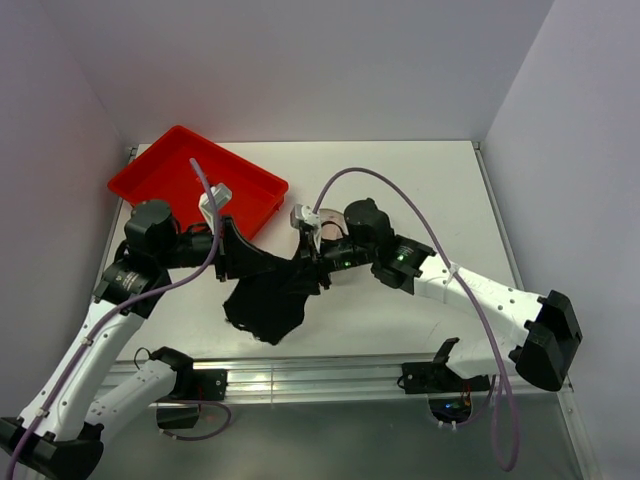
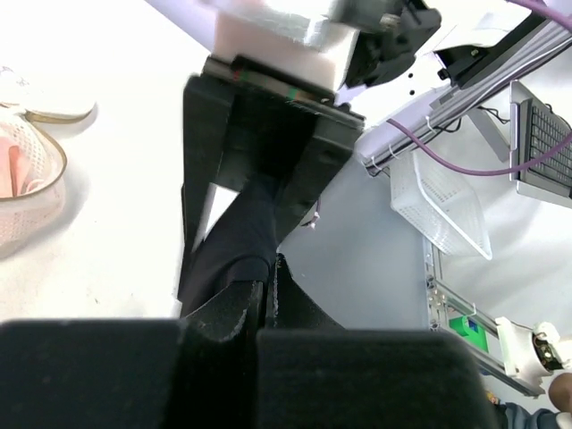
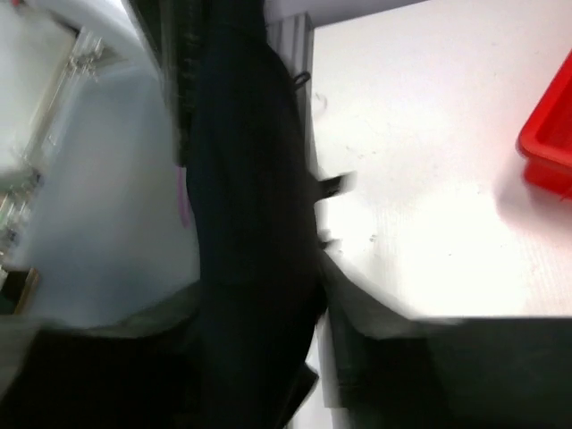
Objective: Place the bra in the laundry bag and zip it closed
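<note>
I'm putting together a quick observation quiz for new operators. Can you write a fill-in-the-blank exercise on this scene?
1. The tray at the far left corner of the table is ___ in colour.
2. The left gripper is shut on a cloth whose colour is ___.
3. Through the mesh of the laundry bag, something ___ shows.

Missing words: red; black; pink.
</note>
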### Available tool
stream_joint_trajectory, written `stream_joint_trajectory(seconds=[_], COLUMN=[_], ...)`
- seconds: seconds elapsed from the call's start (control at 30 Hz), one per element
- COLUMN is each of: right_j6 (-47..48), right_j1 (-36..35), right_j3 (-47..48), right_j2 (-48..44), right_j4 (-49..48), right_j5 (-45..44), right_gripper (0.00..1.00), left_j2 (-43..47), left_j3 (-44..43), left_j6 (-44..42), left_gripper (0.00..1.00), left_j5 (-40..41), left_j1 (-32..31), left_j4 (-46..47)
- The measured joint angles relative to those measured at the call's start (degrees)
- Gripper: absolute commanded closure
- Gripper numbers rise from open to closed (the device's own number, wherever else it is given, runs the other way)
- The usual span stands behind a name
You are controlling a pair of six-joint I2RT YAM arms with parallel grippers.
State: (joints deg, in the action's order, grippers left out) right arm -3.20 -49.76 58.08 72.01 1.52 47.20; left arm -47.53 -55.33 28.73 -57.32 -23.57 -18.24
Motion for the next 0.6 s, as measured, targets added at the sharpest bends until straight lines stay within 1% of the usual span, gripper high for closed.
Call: stream_joint_trajectory(seconds=[0.03,0.07,0.1,0.13,0.17,0.2,0.23,0.27,0.3,0.37,0.43,0.6], right_j6=[-0.2,-0.9,-1.4,-2.0,-2.6,-3.0,-3.5,-4.2,-5.0,-6.2,-7.1,-9.4], right_j1=[-0.1,-0.1,-0.1,-0.1,-0.1,-0.1,-0.1,0.0,0.1,0.6,1.2,4.0], right_j3=[-0.9,-1.8,-2.3,-2.8,-3.5,-4.3,-5.2,-5.8,-6.5,-7.2,-7.4,-8.1], right_j2=[-0.2,-0.6,-1.0,-1.5,-2.3,-3.4,-4.6,-5.7,-7.2,-9.7,-12.1,-19.4], right_j4=[-1.0,-1.7,-2.2,-2.6,-3.4,-4.0,-4.5,-4.8,-5.0,-5.2,-5.4,-4.9], right_j5=[-0.1,-0.6,-1.0,-1.5,-2.2,-3.2,-4.2,-5.1,-6.5,-9.1,-12.0,-20.9], right_gripper=[0.71,0.81,0.85,0.89,0.93,1.0,1.0,1.0,1.0,1.0,1.0,1.0], left_j2=[0.0,0.0,0.1,0.1,0.1,0.1,0.1,0.1,0.2,0.6,1.2,3.2], left_j3=[-0.2,-0.3,-0.6,-1.0,-1.5,-2.3,-3.2,-4.2,-5.2,-7.0,-8.4,-8.6], left_j6=[0.0,-0.2,-0.3,-0.7,-1.2,-1.5,-1.8,-2.1,-2.4,-2.6,-2.5,-1.2], left_gripper=[1.0,0.98,0.91,0.73,0.65,0.58,0.52,0.43,0.39,0.35,0.35,0.44], left_j5=[0.2,0.4,1.0,1.8,2.7,4.2,5.5,6.9,9.0,13.3,18.3,29.7], left_j1=[0.0,0.0,0.0,-0.1,-0.1,-0.2,-0.1,-0.1,-0.1,-0.2,-0.2,-0.1], left_j4=[0.0,-0.2,-0.3,-0.6,-1.0,-1.8,-2.4,-2.9,-3.5,-4.4,-4.8,-4.9])
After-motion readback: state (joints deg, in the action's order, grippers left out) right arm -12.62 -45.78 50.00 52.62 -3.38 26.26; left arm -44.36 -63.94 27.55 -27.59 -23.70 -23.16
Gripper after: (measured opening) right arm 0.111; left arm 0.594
